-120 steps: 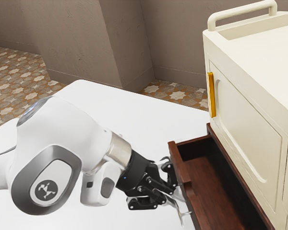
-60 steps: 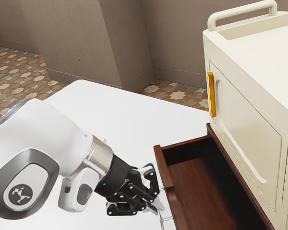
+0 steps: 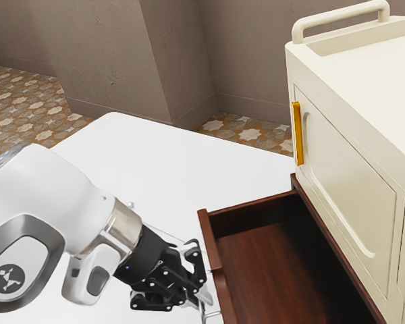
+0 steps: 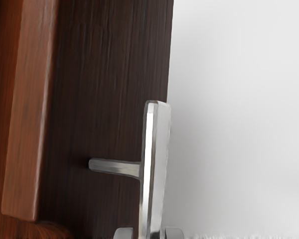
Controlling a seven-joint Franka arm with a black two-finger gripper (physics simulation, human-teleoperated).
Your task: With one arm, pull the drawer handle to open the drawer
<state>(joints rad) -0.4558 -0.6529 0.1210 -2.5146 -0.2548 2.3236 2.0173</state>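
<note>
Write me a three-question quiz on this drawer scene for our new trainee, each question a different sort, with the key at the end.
1. True or false: the wooden drawer stands open.
2. Which colour is the door handle on the cream cabinet? A) green; B) golden yellow; C) black.
3. Fill in the blank: the gripper is closed on the drawer's silver ____.

Key: 1. True; its inside is in plain sight. 2. B. 3. Handle.
</note>
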